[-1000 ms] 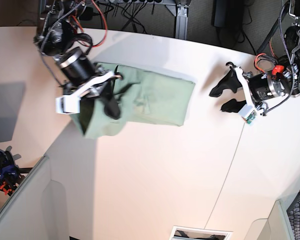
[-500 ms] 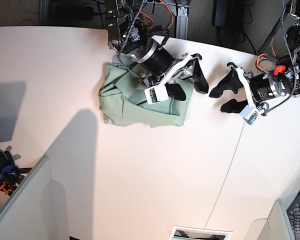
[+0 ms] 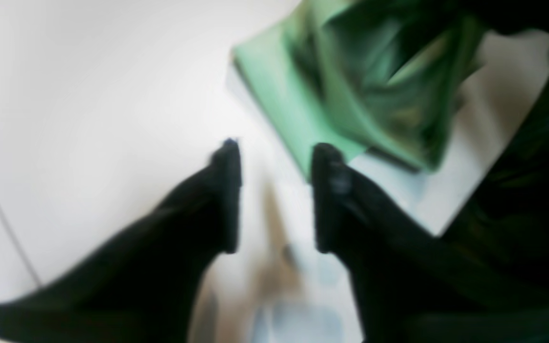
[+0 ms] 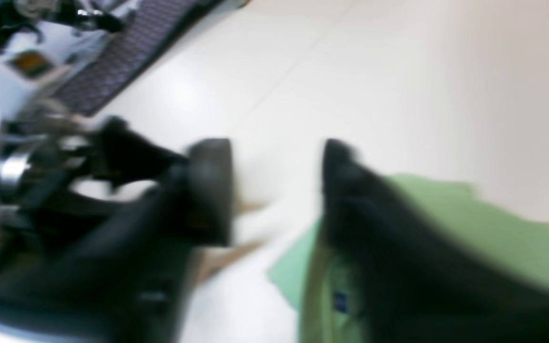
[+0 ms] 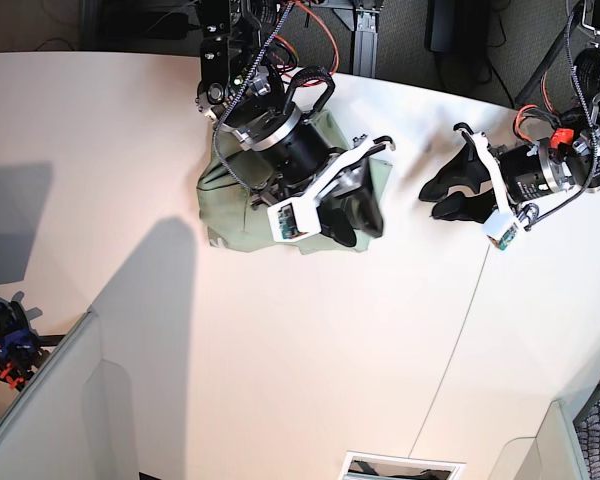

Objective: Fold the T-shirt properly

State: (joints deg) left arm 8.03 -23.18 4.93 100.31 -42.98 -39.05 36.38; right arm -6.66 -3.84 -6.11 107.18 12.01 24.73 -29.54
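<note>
Progress: the pale sage-green soft-fabric T-shirt (image 5: 235, 205) lies as a compact, multi-layered bundle on the white worktop (image 5: 310, 360), near its far edge; folding appears largely done, though the top layers look rumpled and probably need squaring. The right gripper (image 5: 365, 190) hangs over the bundle's near corner, jaws parted and empty; the left gripper (image 5: 448, 195) waits just beside it, jaws likewise apart. Half a second earlier, the right gripper reached further toward the left one; it has since swung back over the cloth.

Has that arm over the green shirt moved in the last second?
Yes. In the base view the right gripper has swung from the T-shirt's left end to its right edge, toward the table seam.
</note>
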